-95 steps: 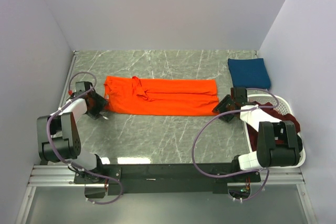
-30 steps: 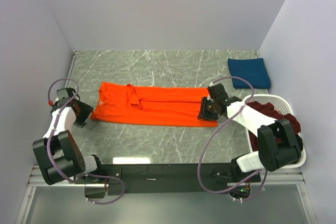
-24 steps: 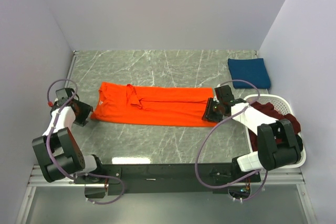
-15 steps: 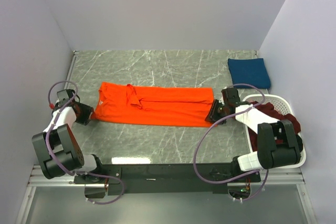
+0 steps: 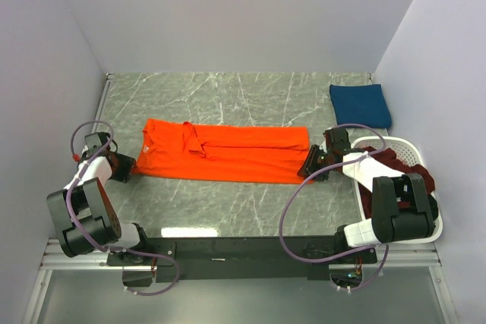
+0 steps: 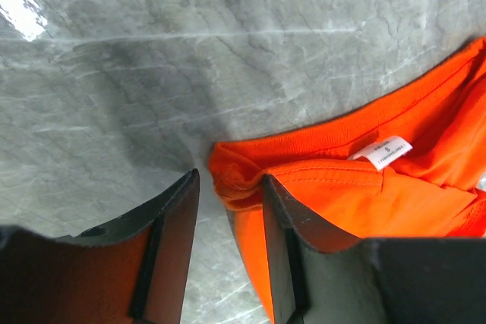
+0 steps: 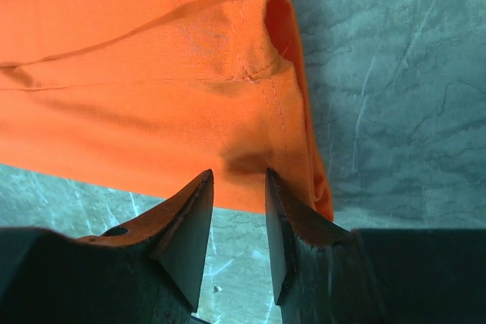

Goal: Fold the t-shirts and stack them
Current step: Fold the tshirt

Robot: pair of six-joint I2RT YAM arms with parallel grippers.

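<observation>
A bright orange t-shirt (image 5: 228, 149) lies folded into a long strip across the middle of the table. My left gripper (image 5: 124, 166) is low at its left end. In the left wrist view the jaws of this gripper (image 6: 229, 180) stand apart, with the bunched corner of the orange t-shirt (image 6: 364, 195) between the fingertips and a gap on the left side. My right gripper (image 5: 311, 166) is at the strip's right end. Seen from the right wrist, this gripper (image 7: 238, 176) is open over the near hem of the orange cloth (image 7: 152, 73). A folded navy t-shirt (image 5: 360, 104) lies at the back right.
A white basket (image 5: 414, 147) at the right edge holds a dark maroon shirt (image 5: 391, 161). The right arm's cable loops above the basket. Walls close in the table on the left, back and right.
My right gripper moved a little left and toward the front, still at the shirt's right end. The left gripper's jaws narrowed and moved in around the shirt's left corner. The shirt has shifted a little left and toward the front.
</observation>
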